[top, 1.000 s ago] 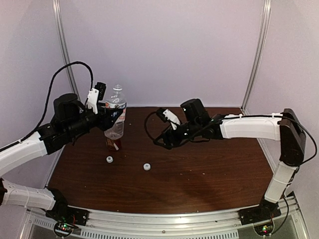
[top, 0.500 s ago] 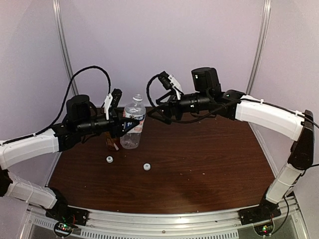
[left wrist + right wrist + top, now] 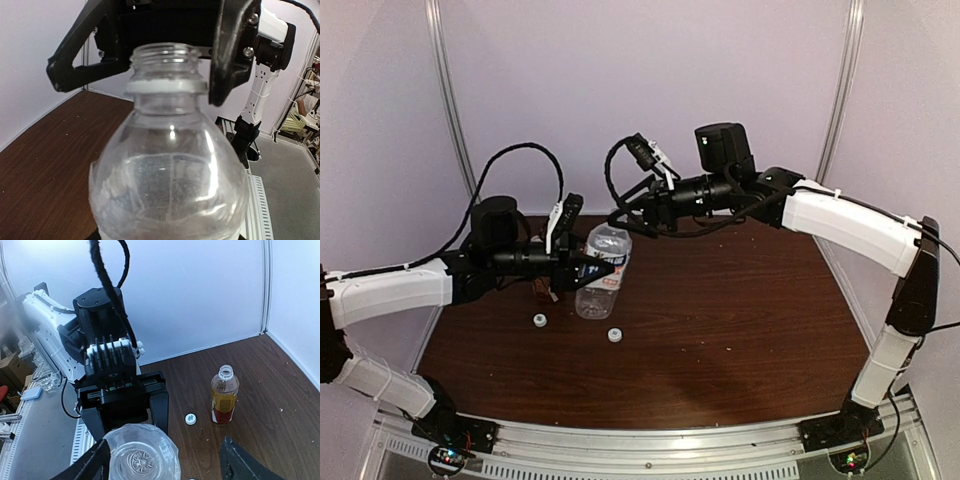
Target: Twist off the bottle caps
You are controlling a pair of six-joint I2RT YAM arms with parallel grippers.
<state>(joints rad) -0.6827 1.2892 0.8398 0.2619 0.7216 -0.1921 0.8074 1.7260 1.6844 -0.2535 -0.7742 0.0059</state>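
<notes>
Above the table (image 3: 740,320), top view: we logged the left gripper (image 3: 588,268) clamped on the clear bottle (image 3: 605,285), upright, left of centre; whether its base touched the wood we could not tell. The right gripper (image 3: 628,218) hung just above the neck, on the bottle's long axis. Left cap (image 3: 540,320) and right cap (image 3: 614,335) lay loose nearby; the amber bottle (image 3: 540,290) stood behind.
Left wrist view: neck bare, right fingers (image 3: 232,60) spread either side.
Right wrist view: open mouth straight below the spread jaws; amber bottle also uncapped. We judged nothing was left to unscrew.
</notes>
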